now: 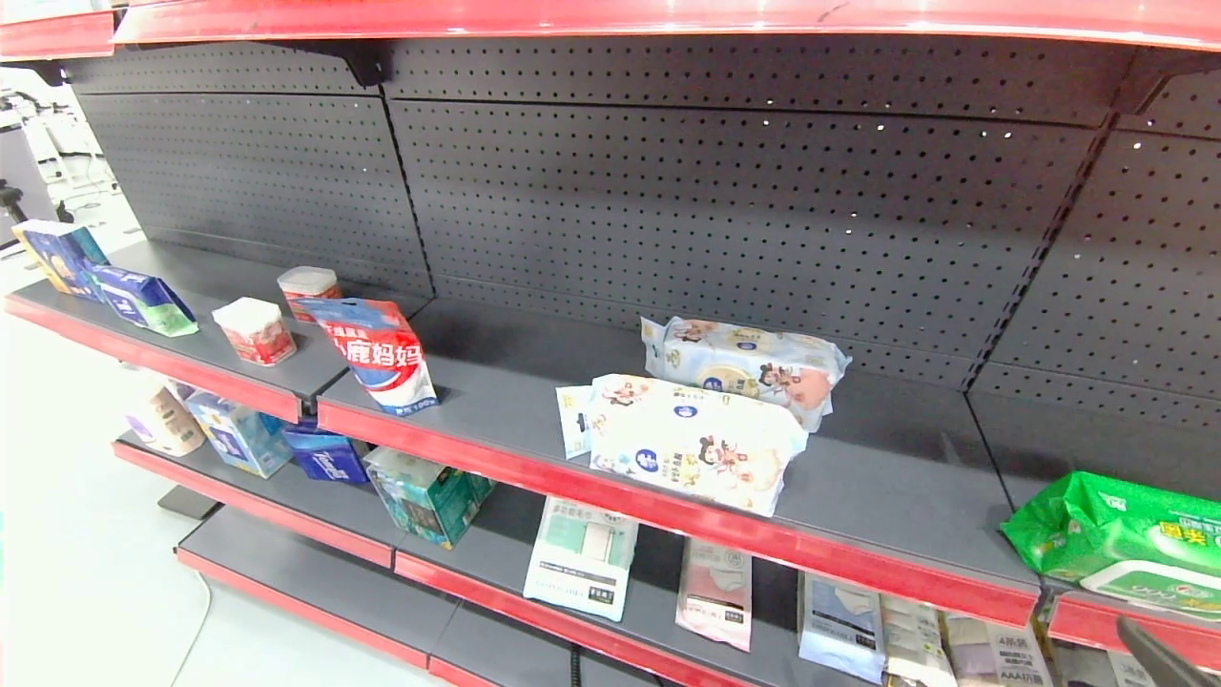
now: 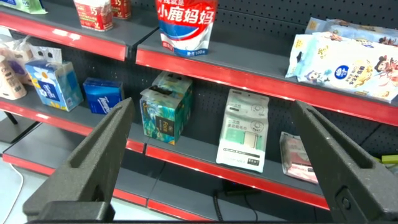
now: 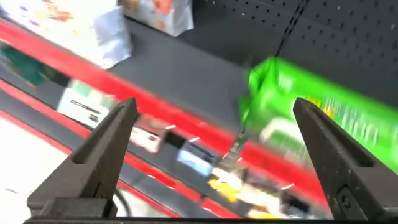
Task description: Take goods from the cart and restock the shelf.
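A green wipes pack (image 1: 1116,544) lies on the middle shelf (image 1: 887,487) at the far right, near its red front edge. In the right wrist view the same green wipes pack (image 3: 317,118) lies just beyond my right gripper (image 3: 214,162), which is open with nothing between its fingers (image 3: 93,162). One fingertip (image 1: 1156,655) of that gripper pokes in at the bottom right of the head view, below the pack. My left gripper (image 2: 211,180) is open and empty, held in front of the lower shelf (image 2: 186,146) with its boxes.
Two white wipes packs (image 1: 701,439) and a red-and-blue pouch (image 1: 382,355) sit on the middle shelf; two small tubs (image 1: 256,331) and blue packs (image 1: 143,298) stand further left. Boxes and flat packets (image 1: 582,558) line the shelf below. A black pegboard (image 1: 725,210) backs the shelf.
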### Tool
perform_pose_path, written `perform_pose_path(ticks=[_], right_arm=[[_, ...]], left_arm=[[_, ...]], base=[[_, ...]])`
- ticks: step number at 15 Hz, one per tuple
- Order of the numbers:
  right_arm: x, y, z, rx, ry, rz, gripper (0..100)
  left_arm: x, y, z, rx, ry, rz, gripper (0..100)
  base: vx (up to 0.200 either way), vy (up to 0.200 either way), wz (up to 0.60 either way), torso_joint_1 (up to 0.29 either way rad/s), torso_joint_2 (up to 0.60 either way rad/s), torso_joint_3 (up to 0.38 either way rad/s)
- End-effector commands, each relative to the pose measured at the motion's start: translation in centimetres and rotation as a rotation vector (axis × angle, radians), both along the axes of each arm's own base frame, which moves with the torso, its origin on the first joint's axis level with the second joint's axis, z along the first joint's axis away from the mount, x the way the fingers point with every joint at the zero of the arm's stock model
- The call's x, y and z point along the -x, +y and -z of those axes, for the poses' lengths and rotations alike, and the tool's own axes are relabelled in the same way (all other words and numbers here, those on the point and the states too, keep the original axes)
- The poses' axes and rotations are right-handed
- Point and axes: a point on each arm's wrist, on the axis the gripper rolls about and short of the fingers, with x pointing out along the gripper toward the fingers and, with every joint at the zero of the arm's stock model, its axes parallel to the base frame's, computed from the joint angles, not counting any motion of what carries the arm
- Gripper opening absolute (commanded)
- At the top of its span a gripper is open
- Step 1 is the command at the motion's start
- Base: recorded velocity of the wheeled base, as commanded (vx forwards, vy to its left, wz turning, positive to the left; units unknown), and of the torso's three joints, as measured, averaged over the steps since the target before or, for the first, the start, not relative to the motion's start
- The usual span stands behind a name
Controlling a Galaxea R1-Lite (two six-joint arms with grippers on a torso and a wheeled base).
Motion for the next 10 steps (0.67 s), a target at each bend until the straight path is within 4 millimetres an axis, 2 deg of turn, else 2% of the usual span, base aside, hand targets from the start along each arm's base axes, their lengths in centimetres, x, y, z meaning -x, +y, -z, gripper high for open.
perform_pose_path(ticks=[1, 4, 7, 10], right_arm=[[5.26, 0.03, 4.10, -0.098, -0.129, -0.036, 100], [5.48, -0.09, 3.96, -0.156, -0.205, 0.046, 100], [5.33, -0.41, 4.49, -0.162, -0.197, 0.185, 100], [5.32, -0.34, 4.57, -0.143, -0.187, 0.157, 100]], left_arm=[[-0.01, 0.00, 0.00, -0.001, 0.001, -0.001, 100], [-0.01, 0.00, 0.00, 0.001, 0.001, -0.001, 100], [-0.01, 0.00, 0.00, 0.001, 0.001, -0.001, 100], [0.01, -0.01, -0.01, -0.005, -0.003, 0.005, 100]], base=[[0.000, 0.000, 0.00, 0.000, 0.00, 0.000], [0.000, 0.000, 0.00, 0.000, 0.00, 0.000], [0.000, 0.000, 0.00, 0.000, 0.00, 0.000], [0.000, 0.000, 0.00, 0.000, 0.00, 0.000]])
